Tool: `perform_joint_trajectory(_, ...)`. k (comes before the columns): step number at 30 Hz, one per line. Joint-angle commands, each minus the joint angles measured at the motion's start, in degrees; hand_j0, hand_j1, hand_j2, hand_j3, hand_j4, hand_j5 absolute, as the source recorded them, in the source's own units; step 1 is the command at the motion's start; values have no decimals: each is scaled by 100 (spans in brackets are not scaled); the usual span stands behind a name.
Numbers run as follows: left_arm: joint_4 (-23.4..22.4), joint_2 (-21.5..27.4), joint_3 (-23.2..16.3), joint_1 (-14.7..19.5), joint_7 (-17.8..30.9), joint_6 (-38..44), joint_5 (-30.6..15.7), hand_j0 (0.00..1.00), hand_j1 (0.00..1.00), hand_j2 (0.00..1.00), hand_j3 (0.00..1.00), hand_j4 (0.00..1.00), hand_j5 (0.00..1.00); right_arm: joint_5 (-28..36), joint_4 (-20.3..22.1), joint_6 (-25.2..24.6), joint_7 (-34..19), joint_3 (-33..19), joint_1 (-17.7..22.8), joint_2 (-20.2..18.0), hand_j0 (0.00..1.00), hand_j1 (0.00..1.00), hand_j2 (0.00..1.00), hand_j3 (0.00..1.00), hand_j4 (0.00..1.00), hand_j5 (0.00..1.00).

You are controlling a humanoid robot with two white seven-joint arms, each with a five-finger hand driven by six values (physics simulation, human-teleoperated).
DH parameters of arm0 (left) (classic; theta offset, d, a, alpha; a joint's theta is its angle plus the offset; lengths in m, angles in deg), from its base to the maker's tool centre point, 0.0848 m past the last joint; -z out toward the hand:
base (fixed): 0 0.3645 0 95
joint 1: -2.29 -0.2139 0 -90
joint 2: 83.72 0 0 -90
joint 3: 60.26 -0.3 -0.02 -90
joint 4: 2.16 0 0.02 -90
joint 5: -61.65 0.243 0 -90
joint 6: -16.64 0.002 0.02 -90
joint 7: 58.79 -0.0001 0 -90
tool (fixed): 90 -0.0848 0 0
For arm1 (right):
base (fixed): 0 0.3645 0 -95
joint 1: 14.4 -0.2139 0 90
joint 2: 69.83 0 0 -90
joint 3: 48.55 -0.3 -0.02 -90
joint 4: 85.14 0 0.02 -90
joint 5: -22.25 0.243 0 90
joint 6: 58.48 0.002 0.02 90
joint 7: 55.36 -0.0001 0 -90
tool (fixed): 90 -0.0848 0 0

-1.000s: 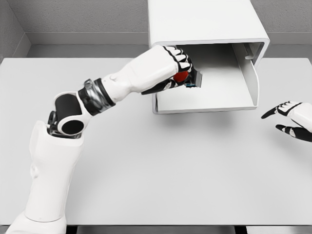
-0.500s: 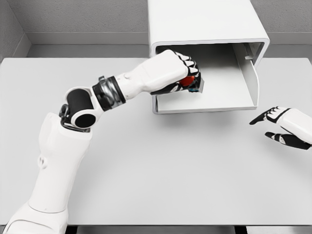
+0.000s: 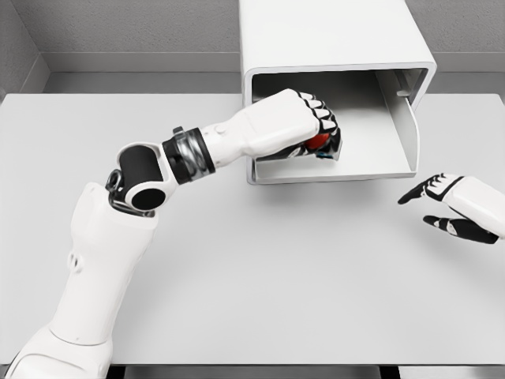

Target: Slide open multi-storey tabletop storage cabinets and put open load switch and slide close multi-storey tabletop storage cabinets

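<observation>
A white storage cabinet (image 3: 331, 35) stands at the back of the table, its bottom drawer (image 3: 371, 162) pulled out toward me. My left hand (image 3: 322, 136) reaches over the drawer's left wall and is shut on the load switch (image 3: 318, 142), a small dark block with a red knob, mostly hidden by the fingers. The switch hangs just above the drawer floor. My right hand (image 3: 446, 207) hovers open above the table, right of the drawer and a little in front of it, holding nothing.
The light grey table (image 3: 260, 268) stretches wide in front of the cabinet. The drawer's right wall (image 3: 404, 118) stands tall. A grey wall runs behind the table.
My left hand has carried the switch rightward and deeper into the drawer, lowering it. The right hand has drifted left and slightly down.
</observation>
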Motion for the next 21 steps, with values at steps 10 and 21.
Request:
perform_joint_trajectory(10, -5, -1, 52, 18, -6, 19, -4, 62, 62, 62, 62, 62, 62, 39, 7, -3, 7, -2, 17, -9, 66, 66, 66, 66, 66, 66)
perform_joint_trajectory(21, -23, -1, 52, 26, -6, 19, 13, 69, 69, 69, 69, 69, 69, 39, 7, -3, 7, -20, 35, -9, 66, 66, 66, 66, 66, 66)
